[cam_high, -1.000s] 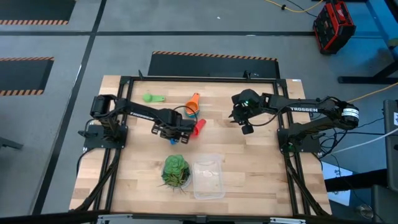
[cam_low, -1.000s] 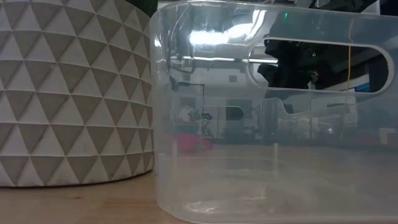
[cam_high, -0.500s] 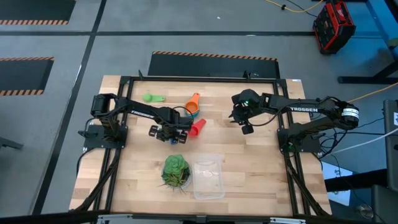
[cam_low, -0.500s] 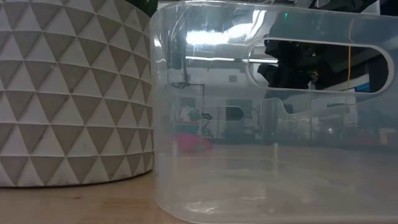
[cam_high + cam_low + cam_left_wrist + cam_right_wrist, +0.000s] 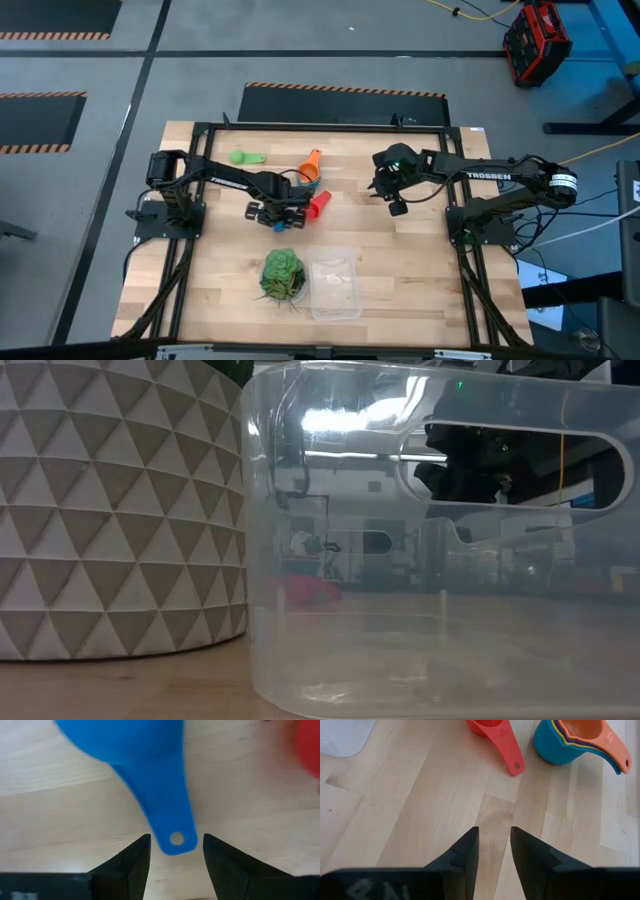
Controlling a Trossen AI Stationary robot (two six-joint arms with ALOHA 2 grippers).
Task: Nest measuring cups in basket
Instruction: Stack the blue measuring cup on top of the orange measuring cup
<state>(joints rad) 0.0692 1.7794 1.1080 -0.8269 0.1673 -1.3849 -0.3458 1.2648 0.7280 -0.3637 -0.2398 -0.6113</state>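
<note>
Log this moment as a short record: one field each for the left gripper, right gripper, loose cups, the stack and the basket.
left gripper: open, jaws either side of the blue cup's handle end
right gripper: open, above bare table, aimed at the cups
loose cups: red cup; green cup apart near the far edge
stack: orange cup nested topmost in a blue outer cup
basket: no cups in it, beside the leafy ball

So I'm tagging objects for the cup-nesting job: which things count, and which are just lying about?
Job:
- blue cup, between the open left gripper fingers
- red cup
- nested orange stack
- green cup
- clear basket

Lying about:
- leafy ball in its patterned pot
</note>
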